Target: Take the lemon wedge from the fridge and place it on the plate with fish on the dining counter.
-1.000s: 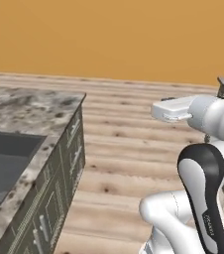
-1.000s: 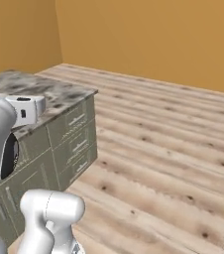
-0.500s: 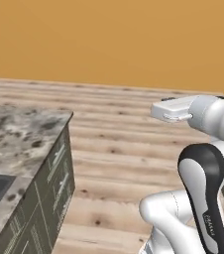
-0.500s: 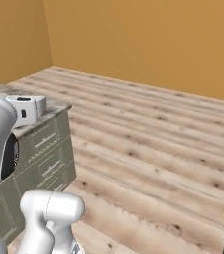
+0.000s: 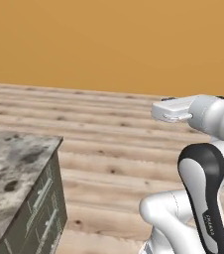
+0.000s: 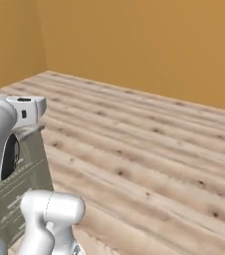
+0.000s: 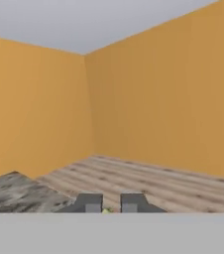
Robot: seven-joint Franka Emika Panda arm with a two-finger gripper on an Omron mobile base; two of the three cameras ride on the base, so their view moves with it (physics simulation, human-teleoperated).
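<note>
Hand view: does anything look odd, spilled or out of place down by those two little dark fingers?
Nothing looks spilled or damaged. A small yellow speck sits between the dark fingers, too small to identify. Beyond lie a mottled grey stone counter and bare plank floor.

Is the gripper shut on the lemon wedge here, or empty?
Shut on something: in the hand view the gripper has its finger tips close together with a small yellow-green bit between them, too small to identify.
</note>
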